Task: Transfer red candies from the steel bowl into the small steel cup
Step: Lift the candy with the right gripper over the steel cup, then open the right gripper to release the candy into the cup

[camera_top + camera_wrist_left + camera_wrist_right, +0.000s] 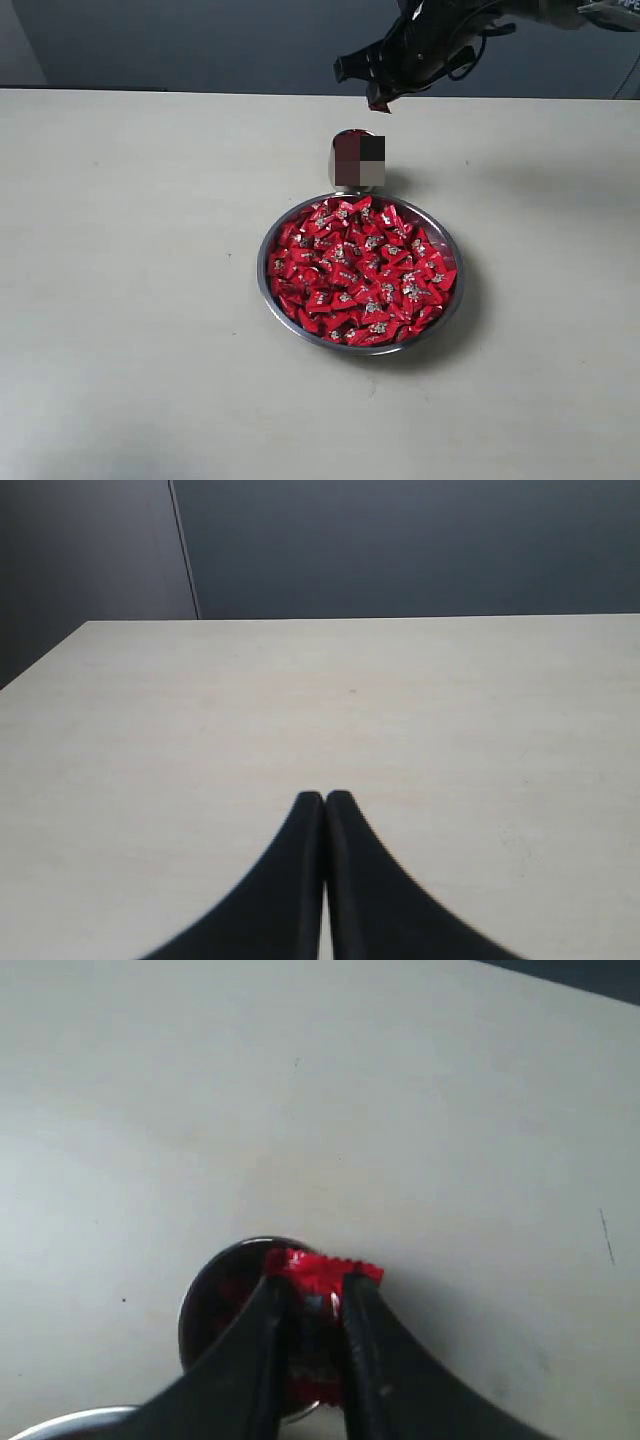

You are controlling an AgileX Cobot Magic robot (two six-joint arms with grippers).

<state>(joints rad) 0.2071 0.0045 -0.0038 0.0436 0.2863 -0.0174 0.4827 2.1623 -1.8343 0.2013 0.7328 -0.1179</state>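
The steel bowl [268, 296] sits mid-table, heaped with red candies [362, 270]. Just behind it stands the small steel cup [357, 160], upright, with red showing inside it in the right wrist view [225, 1300]. My right gripper [380, 100] hangs above the cup, shut on one red candy [325, 1270] whose crimped end sticks out past the fingertips; in the right wrist view the gripper [312, 1295] is right over the cup's mouth. My left gripper [324, 798] is shut with nothing in it, over bare table, and does not show in the exterior view.
The table [130, 300] is pale and wide, with a dark wall behind its far edge. The bowl's rim [75, 1422] shows at the corner of the right wrist view.
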